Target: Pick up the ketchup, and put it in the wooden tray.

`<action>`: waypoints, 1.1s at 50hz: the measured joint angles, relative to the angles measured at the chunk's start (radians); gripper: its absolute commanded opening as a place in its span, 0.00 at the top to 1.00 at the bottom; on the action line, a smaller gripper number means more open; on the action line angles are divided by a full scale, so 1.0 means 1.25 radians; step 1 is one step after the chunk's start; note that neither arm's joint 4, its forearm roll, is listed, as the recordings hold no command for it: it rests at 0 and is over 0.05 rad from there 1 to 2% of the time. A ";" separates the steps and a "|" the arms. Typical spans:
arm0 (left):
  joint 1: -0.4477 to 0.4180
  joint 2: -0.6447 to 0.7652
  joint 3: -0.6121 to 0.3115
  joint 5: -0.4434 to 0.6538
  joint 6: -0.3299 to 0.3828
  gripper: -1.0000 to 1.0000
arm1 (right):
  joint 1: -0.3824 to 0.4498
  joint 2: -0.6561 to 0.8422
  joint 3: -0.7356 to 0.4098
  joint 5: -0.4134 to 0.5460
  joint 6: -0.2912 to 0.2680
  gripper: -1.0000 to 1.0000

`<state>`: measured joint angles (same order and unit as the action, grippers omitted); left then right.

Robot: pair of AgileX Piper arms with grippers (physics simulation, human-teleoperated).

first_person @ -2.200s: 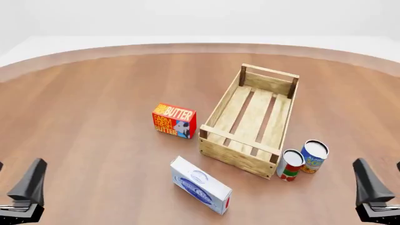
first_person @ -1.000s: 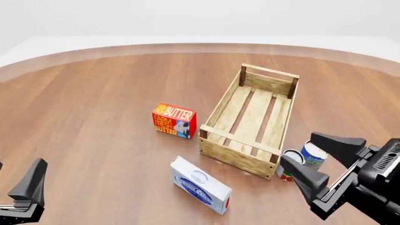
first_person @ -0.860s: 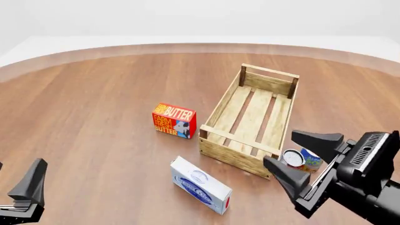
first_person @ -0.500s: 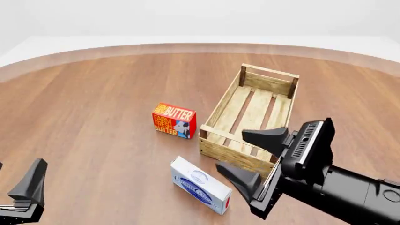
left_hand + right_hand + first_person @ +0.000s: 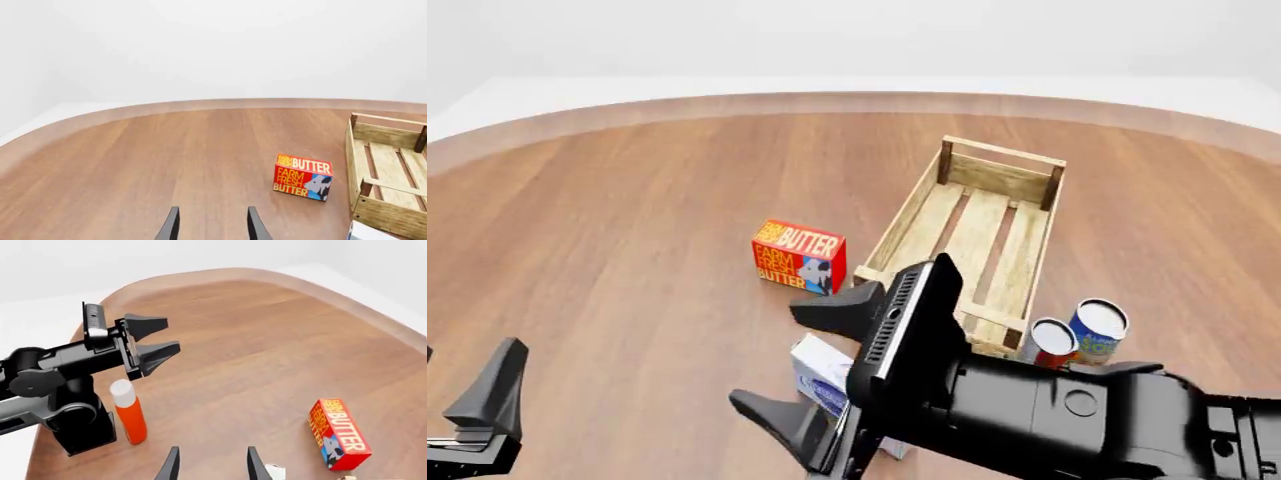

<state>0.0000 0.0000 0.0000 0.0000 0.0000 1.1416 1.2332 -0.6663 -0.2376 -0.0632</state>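
Ketchup (image 5: 128, 412) standing upright beside left arm base, well apart from wooden tray (image 5: 972, 252) (unseen in front view). Right jaws (image 5: 807, 360) open, empty, swung left to search; left jaws (image 5: 209, 226) open, idle.

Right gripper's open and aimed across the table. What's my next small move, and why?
Probably ease the right gripper forward toward the ketchup: it stands upright beside the left arm's base, ahead of the open jaws, not yet between them. Go carefully; the left gripper hangs just above it.
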 measured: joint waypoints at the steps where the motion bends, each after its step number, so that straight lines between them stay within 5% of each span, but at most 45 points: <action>1: 0.000 0.000 0.000 0.000 0.000 0.00 | 0.006 0.010 -0.007 -0.003 0.000 0.00; 55: 0.000 0.000 0.000 0.000 0.000 0.00 | 0.183 0.364 -0.235 -0.040 -0.008 0.00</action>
<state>0.0000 0.0000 0.0000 0.0000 0.0000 1.3702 1.6888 -0.9603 -0.2871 -0.0734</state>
